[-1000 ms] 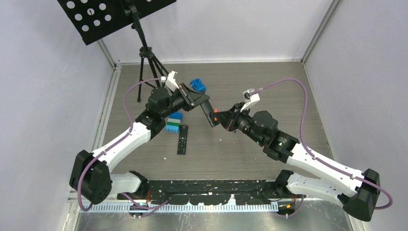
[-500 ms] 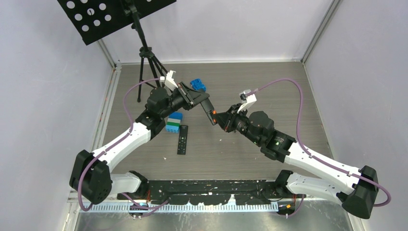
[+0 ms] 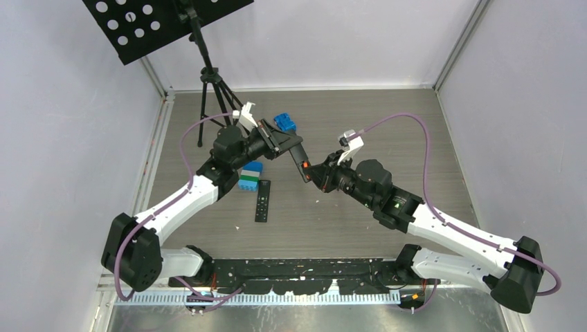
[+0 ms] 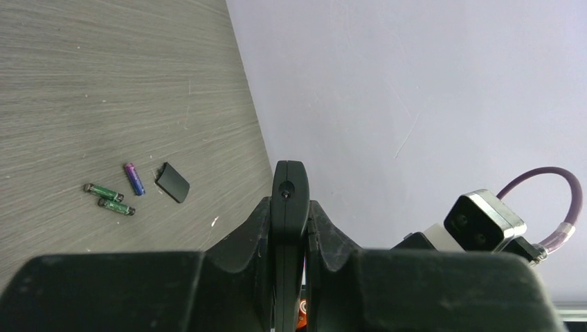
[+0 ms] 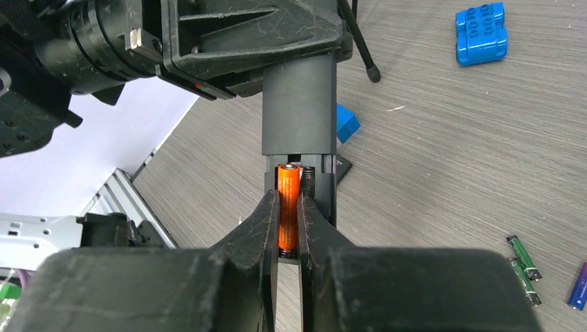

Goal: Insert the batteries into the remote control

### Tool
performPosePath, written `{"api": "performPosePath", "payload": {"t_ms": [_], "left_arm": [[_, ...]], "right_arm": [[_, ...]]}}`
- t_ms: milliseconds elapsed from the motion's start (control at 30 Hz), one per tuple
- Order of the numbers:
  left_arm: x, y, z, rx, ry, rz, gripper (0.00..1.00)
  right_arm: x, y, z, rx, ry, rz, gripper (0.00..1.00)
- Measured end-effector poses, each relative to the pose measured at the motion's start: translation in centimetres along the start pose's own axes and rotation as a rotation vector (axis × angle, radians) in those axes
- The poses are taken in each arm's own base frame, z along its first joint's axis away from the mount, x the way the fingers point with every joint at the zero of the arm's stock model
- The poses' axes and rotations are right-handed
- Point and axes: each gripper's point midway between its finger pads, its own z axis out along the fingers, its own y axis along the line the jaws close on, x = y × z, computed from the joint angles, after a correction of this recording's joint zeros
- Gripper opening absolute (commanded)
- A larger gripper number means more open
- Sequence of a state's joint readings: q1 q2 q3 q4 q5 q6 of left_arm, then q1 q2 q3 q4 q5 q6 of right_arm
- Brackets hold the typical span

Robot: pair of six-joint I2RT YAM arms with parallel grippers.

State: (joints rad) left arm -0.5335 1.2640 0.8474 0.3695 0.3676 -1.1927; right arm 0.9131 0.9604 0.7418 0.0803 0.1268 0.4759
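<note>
My left gripper (image 3: 289, 147) (image 4: 289, 207) is shut on the remote control (image 3: 300, 162) (image 5: 299, 104) (image 4: 289, 190), a slim black bar held in the air with its battery recess toward the right arm. My right gripper (image 3: 313, 172) (image 5: 289, 198) is shut on an orange battery (image 5: 289, 178) (image 3: 304, 164), which lies lengthwise in that open recess. Loose batteries lie on the table: one blue-purple (image 4: 133, 178) (image 5: 577, 286) and two dark green (image 4: 104, 191) (image 4: 116, 206) (image 5: 522, 254). A small black cover plate (image 4: 172, 182) lies beside them.
A second black remote-like bar (image 3: 262, 200) lies on the table under the left arm, next to a blue, green and white brick stack (image 3: 250, 176). A blue brick (image 3: 284, 123) (image 5: 482, 33) sits farther back. A tripod stand (image 3: 208, 90) rises at the back left.
The right arm has shifted left toward the held remote, bringing the orange battery down into its recess. The left arm has barely moved.
</note>
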Motion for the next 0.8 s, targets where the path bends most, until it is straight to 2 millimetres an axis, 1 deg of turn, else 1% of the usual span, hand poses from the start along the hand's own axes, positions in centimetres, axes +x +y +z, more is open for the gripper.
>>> {"api": "performPosePath", "payload": {"t_ms": [200,367,667,800], "left_arm": [[0.4,0.6,0.2,-0.01,0.026,-0.004,0.0],[0.6,1.1,0.2,-0.022,0.04,-0.012,0.0],[-0.1,1.1,-0.1,-0.02,0.04,-0.086,0.0],[-0.4,1.1,0.0,-0.015,0.045,-0.121,0.0]], "right_arm": [[1.0,-0.1,0.1,-0.017,0.042,-0.063,0.04],[1.6,-0.1,0.3,-0.026,0.067,-0.083,0.04],[1.3,0.7,0.4,-0.073,0.057,-0.074,0.05],[1.1,0.7,0.6,-0.076,0.05,-0.069,0.05]]}}
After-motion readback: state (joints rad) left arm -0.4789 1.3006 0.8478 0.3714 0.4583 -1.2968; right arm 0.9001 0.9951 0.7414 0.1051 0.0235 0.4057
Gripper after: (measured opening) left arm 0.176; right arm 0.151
